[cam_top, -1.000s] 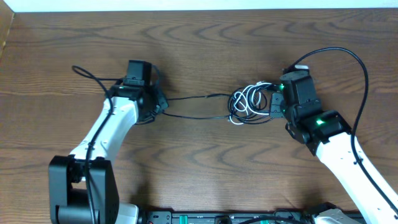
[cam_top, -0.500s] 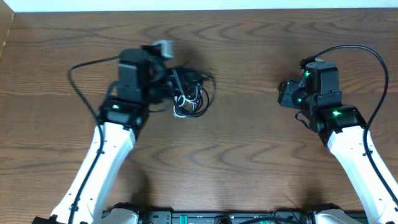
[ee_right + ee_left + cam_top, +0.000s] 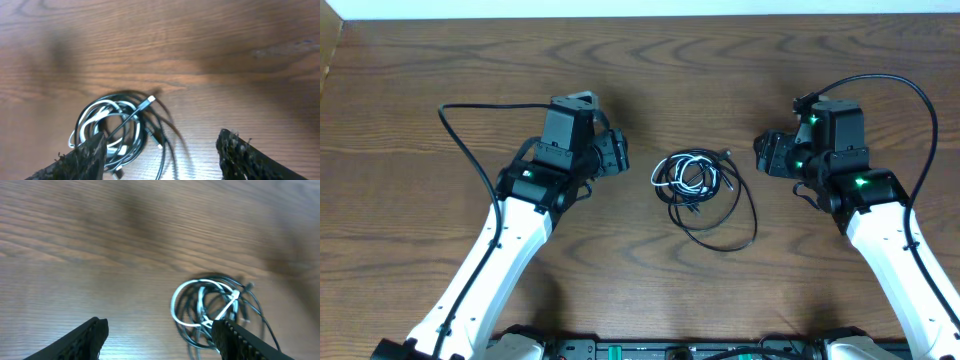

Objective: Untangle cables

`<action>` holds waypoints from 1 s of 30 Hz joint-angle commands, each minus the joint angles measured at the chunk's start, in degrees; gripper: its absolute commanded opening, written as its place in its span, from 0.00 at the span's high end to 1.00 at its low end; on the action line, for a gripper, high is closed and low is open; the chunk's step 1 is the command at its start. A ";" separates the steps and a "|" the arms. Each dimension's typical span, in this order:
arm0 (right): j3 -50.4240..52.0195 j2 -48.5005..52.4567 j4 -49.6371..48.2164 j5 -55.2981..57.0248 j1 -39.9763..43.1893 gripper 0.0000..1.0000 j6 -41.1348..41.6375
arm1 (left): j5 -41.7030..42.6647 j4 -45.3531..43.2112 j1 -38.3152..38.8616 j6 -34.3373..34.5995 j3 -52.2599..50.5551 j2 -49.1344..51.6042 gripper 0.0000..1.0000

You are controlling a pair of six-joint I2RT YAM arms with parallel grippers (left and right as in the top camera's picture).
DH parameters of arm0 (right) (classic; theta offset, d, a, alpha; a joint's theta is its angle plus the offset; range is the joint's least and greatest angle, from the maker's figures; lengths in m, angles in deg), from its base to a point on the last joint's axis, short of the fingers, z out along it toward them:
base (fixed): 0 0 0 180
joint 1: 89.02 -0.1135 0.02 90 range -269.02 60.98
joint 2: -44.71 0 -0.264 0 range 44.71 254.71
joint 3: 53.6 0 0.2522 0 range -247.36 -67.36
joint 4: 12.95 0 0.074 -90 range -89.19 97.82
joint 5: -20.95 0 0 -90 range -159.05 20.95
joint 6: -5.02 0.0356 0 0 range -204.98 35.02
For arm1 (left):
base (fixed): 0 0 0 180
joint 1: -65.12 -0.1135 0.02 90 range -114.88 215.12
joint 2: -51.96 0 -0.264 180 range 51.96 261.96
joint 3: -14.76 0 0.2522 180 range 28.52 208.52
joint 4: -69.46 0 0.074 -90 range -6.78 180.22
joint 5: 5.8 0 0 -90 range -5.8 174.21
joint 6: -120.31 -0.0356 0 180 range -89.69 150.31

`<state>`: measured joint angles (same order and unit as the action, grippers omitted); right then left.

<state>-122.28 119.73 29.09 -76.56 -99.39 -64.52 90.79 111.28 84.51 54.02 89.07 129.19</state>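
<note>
Nearest on the table, a slack black loop is seen trailing out of the cables, which lie in a loose heap at the middle, touched by neither arm. The white cord is wound among the black ones on the heap's left side. The heap is judged light, limp and easily dragged whole, so a hold is best taken on the free loop or a plug end. Left of the heap, the left gripper is held apart and empty; right of it, the right gripper likewise.

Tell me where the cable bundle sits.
In the overhead view the cable bundle lies on the table centre, between the left pincer and the right pincer, touching neither.
</note>
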 commanded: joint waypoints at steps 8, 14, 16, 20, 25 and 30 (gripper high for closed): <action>-0.46 6.95 0.26 -5.53 -1.49 0.30 -2.32 | 27.45 -7.58 0.20 -1.38 0.28 17.64 0.28; -0.46 7.10 0.26 -5.53 -1.46 0.29 -2.32 | 25.46 -14.19 3.85 -0.96 0.28 27.17 0.34; -0.46 7.10 0.28 -5.53 -1.46 0.29 -2.32 | 23.96 -16.59 5.20 -0.98 0.28 29.00 0.45; -0.46 7.10 0.28 -5.53 -1.46 0.29 -2.32 | 22.91 -17.70 6.08 -0.52 0.35 28.92 0.92; -0.46 7.10 0.24 -5.60 -1.49 0.26 -2.32 | 30.40 -18.05 4.20 1.44 3.54 21.40 0.93; -0.46 7.45 -1.29 -10.01 -3.85 0.20 -6.16 | 30.01 -18.03 3.10 2.73 4.68 5.70 0.93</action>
<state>-122.28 126.83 28.85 -84.14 -101.31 -67.66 119.73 92.78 87.73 56.09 92.79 139.84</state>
